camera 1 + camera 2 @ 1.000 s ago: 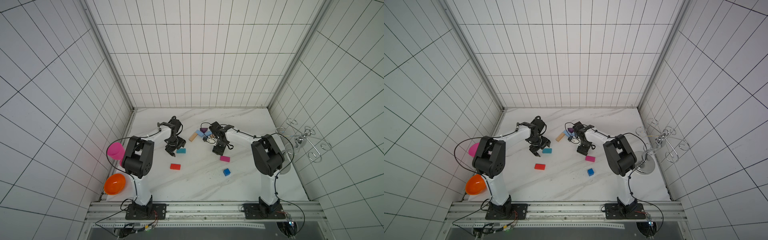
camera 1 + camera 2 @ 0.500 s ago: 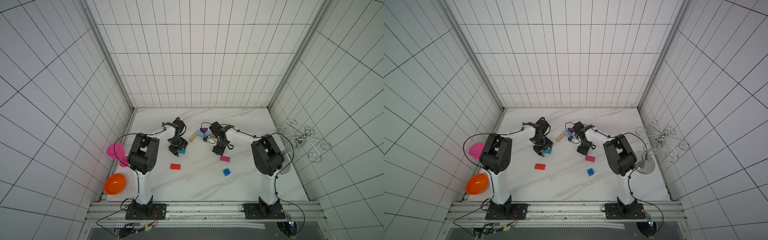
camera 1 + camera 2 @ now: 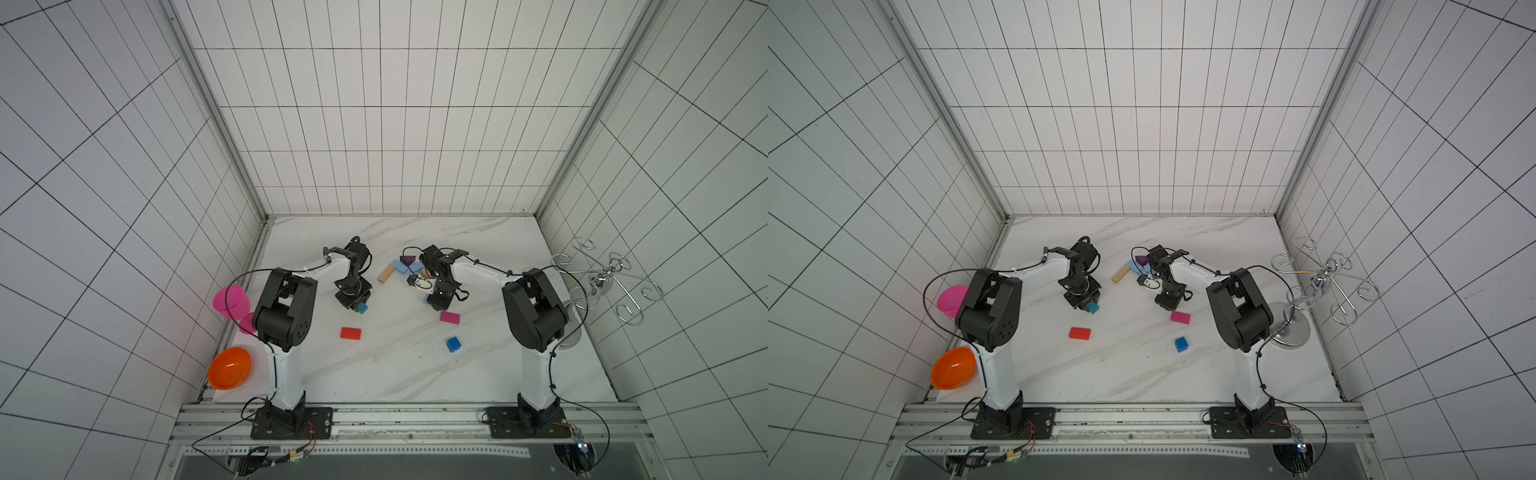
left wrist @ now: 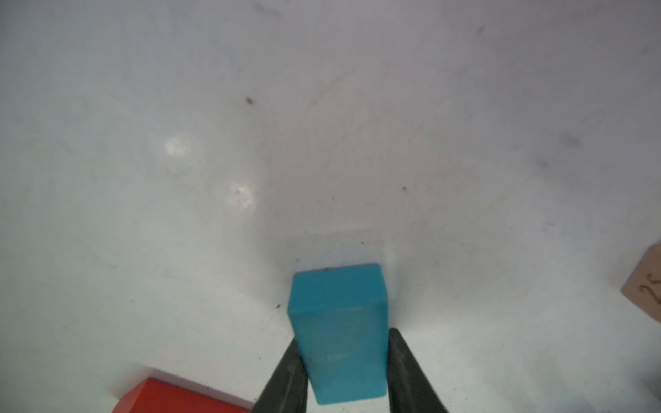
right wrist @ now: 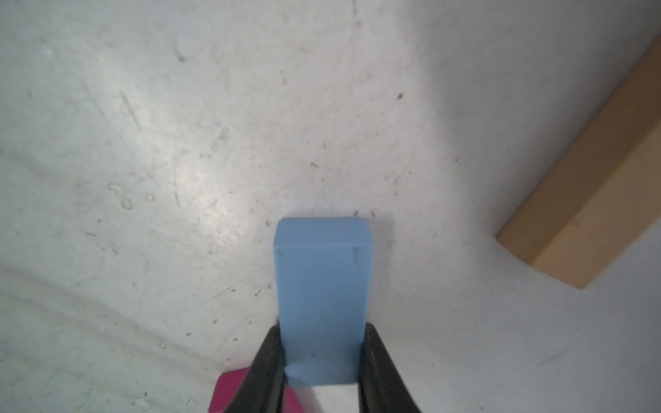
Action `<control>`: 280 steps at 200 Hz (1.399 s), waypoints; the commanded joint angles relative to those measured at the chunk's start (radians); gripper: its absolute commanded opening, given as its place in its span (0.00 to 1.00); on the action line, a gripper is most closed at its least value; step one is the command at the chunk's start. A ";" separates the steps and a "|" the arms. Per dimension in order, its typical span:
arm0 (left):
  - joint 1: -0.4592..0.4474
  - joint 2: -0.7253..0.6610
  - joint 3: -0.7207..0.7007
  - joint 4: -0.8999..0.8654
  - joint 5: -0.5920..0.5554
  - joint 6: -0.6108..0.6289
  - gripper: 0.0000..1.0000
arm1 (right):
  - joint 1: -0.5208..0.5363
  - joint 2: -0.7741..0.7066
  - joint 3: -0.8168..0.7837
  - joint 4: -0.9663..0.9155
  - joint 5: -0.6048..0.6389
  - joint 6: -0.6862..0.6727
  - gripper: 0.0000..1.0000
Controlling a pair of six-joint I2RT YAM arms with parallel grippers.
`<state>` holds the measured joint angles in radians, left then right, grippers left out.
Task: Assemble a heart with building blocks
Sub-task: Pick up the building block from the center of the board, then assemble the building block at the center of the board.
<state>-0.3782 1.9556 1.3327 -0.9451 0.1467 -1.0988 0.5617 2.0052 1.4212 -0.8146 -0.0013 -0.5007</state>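
Reaching forward from the near rail with both arms: elbows folded, wrists pitched down at the worktop (image 3: 395, 374). My left end effector (image 4: 343, 357) is clamped on the teal block (image 4: 338, 321), fingers (image 4: 286, 375) pressed on its two long sides (can't tell if it's off the surface). My right end effector (image 5: 322, 343) is clamped on a light blue block (image 5: 322, 286) the same way. Red block (image 3: 350, 333) lies rail-side of my left wrist. Magenta block (image 3: 449, 317) sits just beside the right one, blue cube (image 3: 454, 344) nearer the rail. Tan block (image 3: 385, 274), two more light blue blocks (image 3: 400, 266) and purple triangle (image 3: 407, 259) cluster between the arms, farther back.
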 commanded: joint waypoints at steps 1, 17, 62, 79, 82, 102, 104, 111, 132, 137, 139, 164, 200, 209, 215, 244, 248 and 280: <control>-0.015 -0.013 -0.040 -0.002 -0.059 0.032 0.30 | -0.002 -0.060 -0.031 -0.054 -0.022 0.125 0.01; -0.036 -0.018 -0.030 -0.021 -0.070 0.053 0.27 | -0.004 -0.121 -0.039 -0.033 -0.058 0.245 0.06; -0.116 -0.057 -0.004 -0.044 -0.088 0.036 0.24 | -0.006 -0.262 -0.093 0.009 -0.169 0.492 0.00; -0.134 -0.047 0.033 -0.057 -0.089 0.030 0.24 | -0.017 -0.325 -0.139 0.041 -0.154 0.579 0.00; -0.137 -0.044 0.041 -0.061 -0.090 0.029 0.24 | -0.021 -0.335 -0.145 0.044 -0.152 0.595 0.00; -0.162 -0.016 0.094 -0.076 -0.102 0.019 0.23 | -0.053 -0.370 -0.157 0.029 -0.126 0.707 0.00; -0.165 -0.012 0.100 -0.076 -0.102 0.019 0.23 | -0.057 -0.369 -0.154 0.023 -0.126 0.718 0.00; -0.174 0.000 0.117 -0.080 -0.101 0.015 0.23 | -0.073 -0.357 -0.135 -0.017 -0.142 0.745 0.00; -0.199 0.039 0.170 -0.087 -0.094 -0.001 0.20 | -0.137 -0.329 -0.122 -0.075 -0.247 0.788 0.00; -0.205 0.048 0.182 -0.090 -0.093 -0.004 0.19 | -0.150 -0.335 -0.132 -0.071 -0.251 0.799 0.00; -0.207 0.052 0.187 -0.091 -0.091 -0.005 0.18 | -0.154 -0.338 -0.138 -0.069 -0.252 0.803 0.00; -0.231 0.099 0.262 -0.106 -0.080 -0.028 0.14 | -0.198 -0.403 -0.191 -0.033 -0.187 0.863 0.00; -0.253 0.172 0.371 -0.143 -0.093 -0.093 0.15 | -0.269 -0.415 -0.204 -0.031 -0.215 0.902 0.00; -0.256 0.185 0.389 -0.150 -0.101 -0.117 0.14 | -0.292 -0.403 -0.209 -0.034 -0.245 0.923 0.00; -0.257 0.191 0.396 -0.148 -0.107 -0.135 0.14 | -0.307 -0.396 -0.214 -0.037 -0.267 0.938 0.00; -0.257 0.241 0.442 -0.149 -0.099 -0.194 0.14 | -0.336 -0.365 -0.223 -0.066 -0.243 0.992 0.00; -0.257 0.249 0.449 -0.149 -0.097 -0.199 0.14 | -0.336 -0.365 -0.224 -0.069 -0.235 0.993 0.00; -0.259 0.298 0.495 -0.165 -0.102 -0.227 0.13 | -0.336 -0.361 -0.211 -0.093 -0.189 0.963 0.00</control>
<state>-0.6323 2.2112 1.7920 -1.0813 0.0711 -1.2613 0.2245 1.6352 1.2110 -0.8566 -0.2298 0.4568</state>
